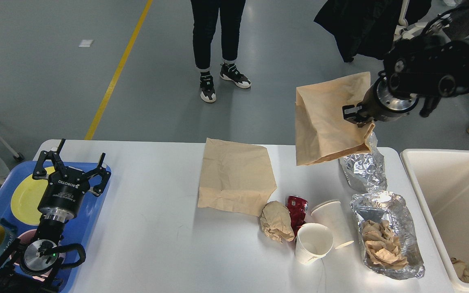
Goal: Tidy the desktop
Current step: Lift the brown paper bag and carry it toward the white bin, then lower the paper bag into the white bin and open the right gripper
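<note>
- The desktop (157, 228) is carrying a flat paper bag (235, 177), a crumpled paper ball (276, 221), and two paper cups (313, 243).
- Foil trays (397, 211) are lying there too, beside possibly a red wrapper (296, 207).

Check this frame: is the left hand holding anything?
No. The left hand hovers with its fingers spread above the blue tray, nothing between them, while the right hand holds the paper bag.

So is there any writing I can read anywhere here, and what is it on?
"ROBOTIQ": white letters, seen upside down, on the black body of the left gripper.
Red crumpled wrapper: some print, too creased and small to read.
Paper bags, cups, foil: no writing shows.
</note>
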Robot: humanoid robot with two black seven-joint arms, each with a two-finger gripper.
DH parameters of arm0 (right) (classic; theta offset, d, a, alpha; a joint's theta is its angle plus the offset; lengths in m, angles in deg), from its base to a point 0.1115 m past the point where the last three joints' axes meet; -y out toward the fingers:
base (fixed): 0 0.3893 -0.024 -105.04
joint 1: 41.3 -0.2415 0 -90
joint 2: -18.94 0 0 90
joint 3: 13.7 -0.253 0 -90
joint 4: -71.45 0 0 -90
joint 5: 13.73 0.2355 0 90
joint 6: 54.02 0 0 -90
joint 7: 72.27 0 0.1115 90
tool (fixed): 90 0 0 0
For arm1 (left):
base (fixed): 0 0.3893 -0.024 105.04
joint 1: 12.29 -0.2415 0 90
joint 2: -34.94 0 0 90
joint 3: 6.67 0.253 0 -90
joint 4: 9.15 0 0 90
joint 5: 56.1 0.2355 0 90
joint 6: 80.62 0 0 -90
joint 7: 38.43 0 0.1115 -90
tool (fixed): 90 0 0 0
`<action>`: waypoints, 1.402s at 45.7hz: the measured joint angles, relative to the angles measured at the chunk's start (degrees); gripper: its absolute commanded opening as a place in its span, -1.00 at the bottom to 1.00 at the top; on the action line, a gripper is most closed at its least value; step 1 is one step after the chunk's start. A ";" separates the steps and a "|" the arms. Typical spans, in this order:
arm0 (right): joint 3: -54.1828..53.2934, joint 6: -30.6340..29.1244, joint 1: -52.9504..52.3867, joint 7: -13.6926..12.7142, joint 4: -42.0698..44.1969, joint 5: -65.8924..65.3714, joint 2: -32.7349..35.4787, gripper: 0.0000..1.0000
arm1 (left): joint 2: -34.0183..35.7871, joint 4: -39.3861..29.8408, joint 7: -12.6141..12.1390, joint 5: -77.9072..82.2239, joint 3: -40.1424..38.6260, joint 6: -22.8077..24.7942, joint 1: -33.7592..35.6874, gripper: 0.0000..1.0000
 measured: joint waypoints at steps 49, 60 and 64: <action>18.73 7.78 18.54 11.33 15.31 -7.20 34.73 -1.00 | 0.10 0.09 0.19 -0.02 0.10 0.00 -0.10 0.93; -8.83 17.63 60.77 11.34 38.56 -6.47 28.38 -1.00 | 0.09 0.06 0.19 -0.01 0.10 0.00 -0.02 0.93; -17.04 19.04 73.16 11.29 50.00 -6.44 23.15 -1.00 | 0.09 0.06 0.19 -0.02 0.09 0.00 -0.01 0.93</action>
